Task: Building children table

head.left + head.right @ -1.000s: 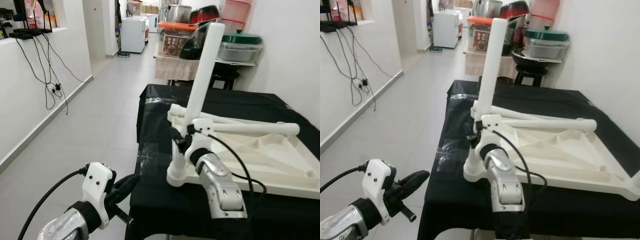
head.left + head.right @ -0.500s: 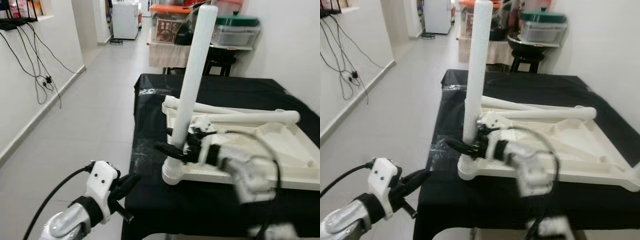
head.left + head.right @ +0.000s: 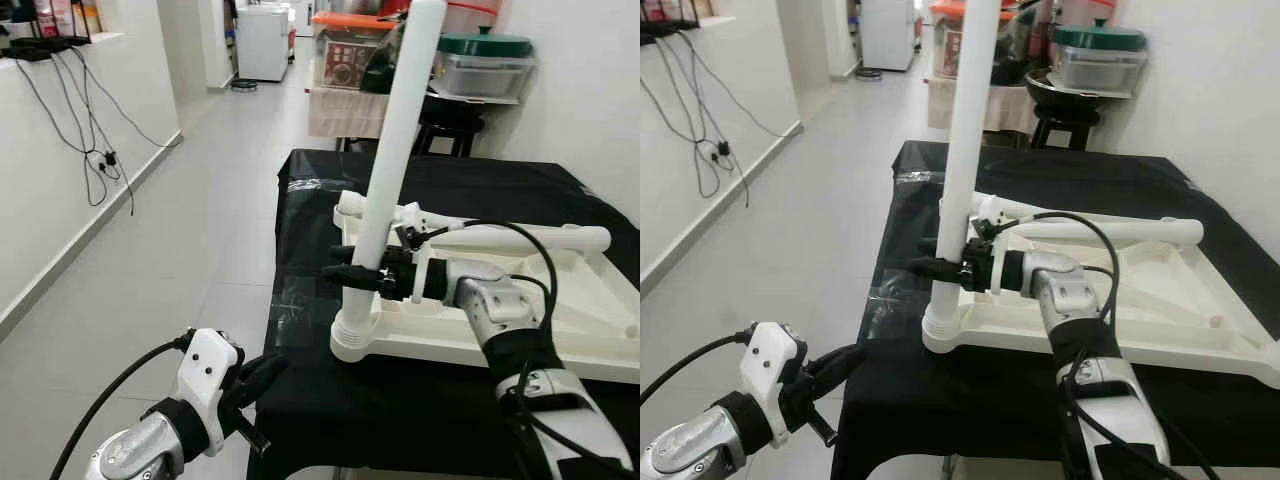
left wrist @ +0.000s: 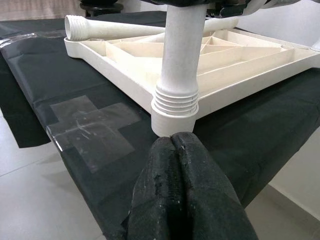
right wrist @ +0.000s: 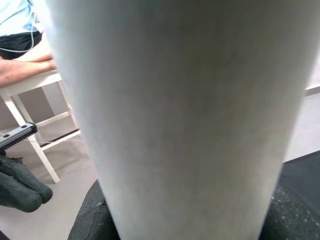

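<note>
Gripping the upright table leg [image 3: 388, 170] low down now, just above its threaded collar: right gripper [image 3: 352, 277], black fingers closed round the white tube from the 3 o'clock side, arm reaching in level across the upturned tabletop [image 3: 560, 320]. A second ago held lower and nearer, wrist in front of the leg, above its base; since then swung up and round to a sideways clamp. Leg also straighter than before, leaning only a touch toward 1 o'clock, foot seated in the corner socket [image 3: 352, 343] at the tabletop's near left corner, at about 7 o'clock on the black-covered bench [image 3: 300, 300].

Probably means screwing or pressing home of this leg is under way, not finished; collar threads visible above the socket in the left wrist view. Two more legs [image 3: 520, 238] lying loose across the far part of the tabletop, so most of the build left.

Left gripper [image 3: 262, 372] low at 7 o'clock off the bench edge, fingers pressed together on nothing, idle.
</note>
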You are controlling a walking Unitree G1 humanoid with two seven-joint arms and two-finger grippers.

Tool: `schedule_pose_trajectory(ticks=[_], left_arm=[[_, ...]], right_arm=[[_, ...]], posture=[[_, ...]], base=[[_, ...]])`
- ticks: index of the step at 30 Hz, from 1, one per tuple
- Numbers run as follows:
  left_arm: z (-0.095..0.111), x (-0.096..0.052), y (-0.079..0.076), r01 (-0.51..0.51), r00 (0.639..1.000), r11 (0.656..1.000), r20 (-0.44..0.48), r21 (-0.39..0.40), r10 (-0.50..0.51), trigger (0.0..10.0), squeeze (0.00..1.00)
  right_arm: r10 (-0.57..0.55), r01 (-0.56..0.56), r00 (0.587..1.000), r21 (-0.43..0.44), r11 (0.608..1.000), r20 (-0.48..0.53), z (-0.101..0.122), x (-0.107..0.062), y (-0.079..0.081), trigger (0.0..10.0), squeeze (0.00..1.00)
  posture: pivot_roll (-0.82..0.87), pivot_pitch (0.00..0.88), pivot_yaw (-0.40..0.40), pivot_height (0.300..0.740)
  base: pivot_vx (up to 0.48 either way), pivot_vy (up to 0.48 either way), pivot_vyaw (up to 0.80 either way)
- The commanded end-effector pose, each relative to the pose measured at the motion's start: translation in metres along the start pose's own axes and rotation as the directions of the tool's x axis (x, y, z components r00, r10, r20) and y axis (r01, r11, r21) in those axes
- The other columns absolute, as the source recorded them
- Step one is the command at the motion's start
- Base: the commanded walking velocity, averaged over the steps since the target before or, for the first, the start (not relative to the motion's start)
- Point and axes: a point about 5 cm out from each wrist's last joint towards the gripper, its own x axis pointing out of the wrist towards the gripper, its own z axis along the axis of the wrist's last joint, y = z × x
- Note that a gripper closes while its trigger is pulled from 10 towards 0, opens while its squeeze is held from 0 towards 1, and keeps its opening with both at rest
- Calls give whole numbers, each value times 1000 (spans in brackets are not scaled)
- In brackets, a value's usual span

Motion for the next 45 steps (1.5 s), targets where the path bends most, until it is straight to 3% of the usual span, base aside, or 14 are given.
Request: schedule_pose_trajectory(ticks=[1, 10, 12, 18, 20, 21, 23, 24, 32, 35, 36, 42, 43, 45], left_arm=[[-1, 2, -2, 14, 1000, 1000, 5, -8, -14, 10000, 0], [1, 2, -2, 10, 1000, 1000, 19, -1, -10, 10000, 0], [4, 1, 1, 10, 1000, 1000, 21, 2, -10, 10000, 0], [6, 4, 4, 44, 999, 999, 21, 3, -44, 10000, 0], [7, 4, 4, 43, 999, 999, 24, 3, -43, 10000, 0], [7, 4, 4, 29, 999, 1000, 30, 7, -29, 10000, 0], [8, 5, 4, 18, 999, 1000, 34, 11, -18, 10000, 0], [8, 6, 4, 12, 999, 1000, 36, 12, -12, 10000, 0], [8, 8, 3, 22, 999, 1000, 34, 0, -22, 10000, 0], [7, 9, 3, 29, 999, 1000, 33, -4, -28, 10000, 0], [7, 9, 3, 30, 999, 1000, 32, -5, -30, 10000, 0], [6, 9, 2, 26, 999, 1000, 30, -2, -26, 10000, 0], [5, 9, 2, 25, 999, 1000, 30, -2, -25, 10000, 0], [5, 9, 2, 22, 999, 1000, 31, 2, -22, 10000, 0]], right_arm=[[17, -17, 1000, -2, 1000, 23, 6, -2, 0, 0, 0], [-260, 262, 964, -22, 965, 57, -17, 18, 19, 0, 0], [-574, 576, 818, 46, 816, -36, -68, 58, 75, 0, 0], [-683, 681, 730, 71, 728, 5, -63, 63, 67, 0, 0], [-691, 689, 723, 75, 721, 3, -63, 61, 64, 3961, 0], [-682, 680, 731, 77, 729, 8, -62, 60, 64, 10000, 0], [-657, 652, 753, 97, 752, 27, -59, 58, 64, 10000, 0], [-637, 630, 770, 111, 769, 37, -55, 57, 66, 10000, 1000], [-422, 415, 902, 84, 906, 89, -27, 53, 62, 10000, 1000], [-227, 228, 972, -20, 973, 62, -17, 47, 55, 10000, 502], [-111, 112, 993, -57, 992, 33, -13, 41, 49, 10000, 0], [94, -93, 995, -53, 994, 20, 1, 29, 31, 10000, 0], [117, -117, 993, -44, 992, 4, 1, 27, 27, 3843, 0], [137, -137, 990, -28, 990, -10, 0, 26, 25, 0, 0]], posture=[[72, 0, -89, 740], [35, 0, -117, 740], [-10, 0, -67, 740], [4, 0, -94, 740], [10, 0, -101, 740], [10, 0, -104, 740], [9, 0, -106, 740], [9, 0, -106, 740], [13, 0, -113, 740], [13, 0, -112, 740], [18, 0, -113, 740], [38, 0, -115, 740], [41, 0, -116, 740], [48, 0, -119, 740]], base=[[0, 0, 0], [0, 0, 0], [0, 0, 0], [0, 0, 0], [0, 0, 0], [0, 0, 0], [0, 0, 0], [0, 0, 0], [0, 0, 0], [0, 0, 0], [0, 0, 0], [0, 0, 0], [0, 0, 0], [0, 0, 0]])
